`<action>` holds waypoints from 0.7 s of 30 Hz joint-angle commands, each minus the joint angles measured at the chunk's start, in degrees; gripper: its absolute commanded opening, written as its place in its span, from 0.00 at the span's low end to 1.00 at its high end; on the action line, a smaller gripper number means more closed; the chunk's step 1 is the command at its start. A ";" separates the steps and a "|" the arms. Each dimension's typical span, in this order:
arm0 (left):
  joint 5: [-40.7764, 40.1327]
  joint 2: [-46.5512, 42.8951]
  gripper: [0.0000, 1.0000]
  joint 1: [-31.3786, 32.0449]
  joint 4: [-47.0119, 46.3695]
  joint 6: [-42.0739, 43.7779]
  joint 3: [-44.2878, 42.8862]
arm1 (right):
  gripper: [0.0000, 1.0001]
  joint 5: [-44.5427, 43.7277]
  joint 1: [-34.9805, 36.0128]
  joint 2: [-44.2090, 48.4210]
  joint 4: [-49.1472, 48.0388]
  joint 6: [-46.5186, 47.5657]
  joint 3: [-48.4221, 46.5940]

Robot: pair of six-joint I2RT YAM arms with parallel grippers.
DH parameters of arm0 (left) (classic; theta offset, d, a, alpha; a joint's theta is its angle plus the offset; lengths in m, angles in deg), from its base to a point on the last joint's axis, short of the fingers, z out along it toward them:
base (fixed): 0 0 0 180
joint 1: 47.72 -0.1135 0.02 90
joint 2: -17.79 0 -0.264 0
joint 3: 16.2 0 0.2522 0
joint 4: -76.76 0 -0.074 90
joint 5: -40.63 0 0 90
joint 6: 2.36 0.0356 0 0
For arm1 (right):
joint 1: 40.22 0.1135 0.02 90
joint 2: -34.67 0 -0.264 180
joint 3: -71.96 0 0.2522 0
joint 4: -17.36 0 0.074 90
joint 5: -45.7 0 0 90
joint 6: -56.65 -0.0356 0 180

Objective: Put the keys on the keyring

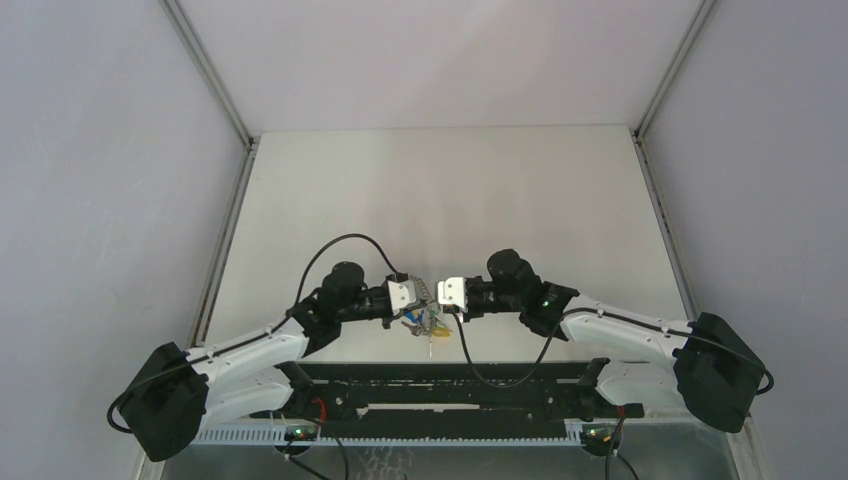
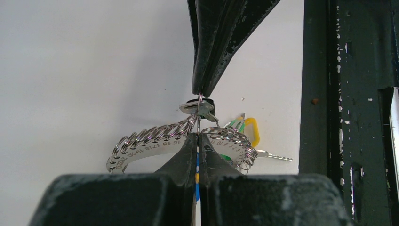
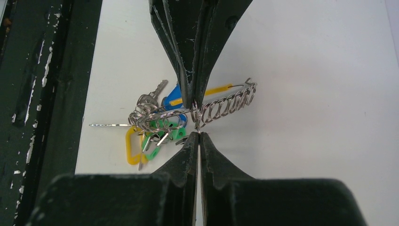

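The keyring (image 2: 146, 143) (image 1: 425, 323) is a curved, numbered silver band strung with several small wire rings, hanging above the table between both arms. Blue, green and yellow tags (image 3: 134, 146) and a silver key dangle from it. My left gripper (image 2: 198, 135) is shut on the band's middle. One thin wire ring stands up from there into my right gripper (image 2: 201, 93), which is shut on its top. The key (image 2: 203, 103), black-headed, sits on that wire just under the right tips. In the right wrist view my right gripper (image 3: 198, 133) faces the left gripper (image 3: 193, 104); the key is hidden there.
A black slotted rail (image 1: 440, 385) runs along the near table edge just in front of the bunch, and shows as a dark bar (image 2: 348, 94) in the left wrist view. Grey walls (image 1: 110, 180) close in the white table (image 1: 450, 190) on three sides.
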 commanded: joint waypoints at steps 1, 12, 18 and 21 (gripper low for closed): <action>2.54 -0.40 0.00 0.15 -4.16 -0.90 -1.17 | 0.00 1.41 0.59 1.26 -1.34 0.79 -1.55; 2.39 -0.57 0.00 0.15 -3.90 -0.99 -1.22 | 0.00 2.13 0.63 1.69 -0.91 1.15 -1.55; 2.32 -0.80 0.00 0.15 -3.90 -0.99 -1.20 | 0.00 2.45 0.76 1.45 -0.85 1.24 -1.56; 2.42 -0.84 0.00 0.15 -3.94 -0.96 -1.27 | 0.00 2.48 0.76 1.14 -0.39 1.35 -1.99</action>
